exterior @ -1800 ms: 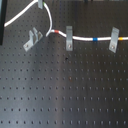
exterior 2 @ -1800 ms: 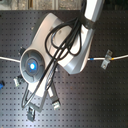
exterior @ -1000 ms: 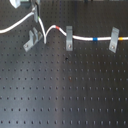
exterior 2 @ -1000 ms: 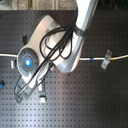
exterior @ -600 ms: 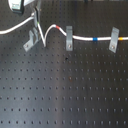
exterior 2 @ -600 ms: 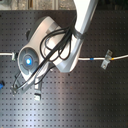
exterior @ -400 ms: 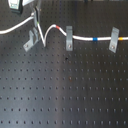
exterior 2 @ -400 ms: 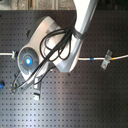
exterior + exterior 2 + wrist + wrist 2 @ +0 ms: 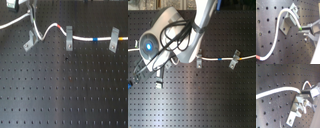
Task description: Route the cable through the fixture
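Observation:
The white cable runs from the first exterior view's left edge up to my gripper, dips, then rises to its red band. It passes through two plain clips, with the blue band between them. The fixture, a small grey bracket, stands just below the gripper, and the cable hangs beside it, not in its slot. In the first wrist view the gripper is shut on the cable next to the fixture. The second wrist view shows the fixture too.
The black perforated board fills the scene. The middle clip and right clip hold the cable. In the second exterior view the arm covers the gripper and fixture; the clips and cable show at the second exterior view's right.
Since 1.8 s ago the gripper has carried the cable down and leftward to the fixture in the first exterior view. Over the last second it has clearly moved.

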